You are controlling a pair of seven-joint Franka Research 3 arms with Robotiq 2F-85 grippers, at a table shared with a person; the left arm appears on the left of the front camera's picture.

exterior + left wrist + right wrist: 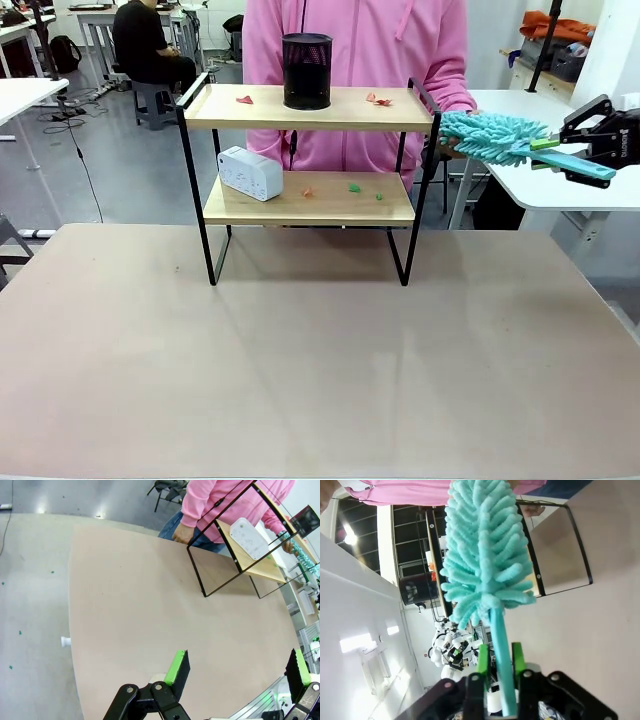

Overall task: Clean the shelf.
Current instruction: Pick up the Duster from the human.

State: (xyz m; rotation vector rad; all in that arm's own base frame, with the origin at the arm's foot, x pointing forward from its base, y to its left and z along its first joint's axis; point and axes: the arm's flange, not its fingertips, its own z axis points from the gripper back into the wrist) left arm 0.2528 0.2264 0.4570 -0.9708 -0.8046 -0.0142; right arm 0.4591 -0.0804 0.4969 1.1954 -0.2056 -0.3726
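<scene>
**Duster in the right tool, shelf at the far side of the counter**

The shelf [310, 121] stands on the brown counter [300, 380], toward its far edge and a little left of the middle. A person in a pink hoodie [350, 40] stands right behind it. On the top board sit a black mesh cup [306, 70] and a few red scraps [379, 99]. The lower board carries a white box [249, 172] at its left end, with a red scrap and small green scraps [354, 187] scattered to the right.

The right tool [585, 152] [497, 656] hangs just beyond the shelf's right end, near the height of the top board. Its green pads [483, 657] are clamped on the handle of a teal fluffy duster [490, 138] [485, 555], whose head points at the shelf. The person's hand [447, 152] is at the duster's head.

The left tool [237, 667] hovers over the near part of the counter, its jaws spread wide with nothing between them.
</scene>
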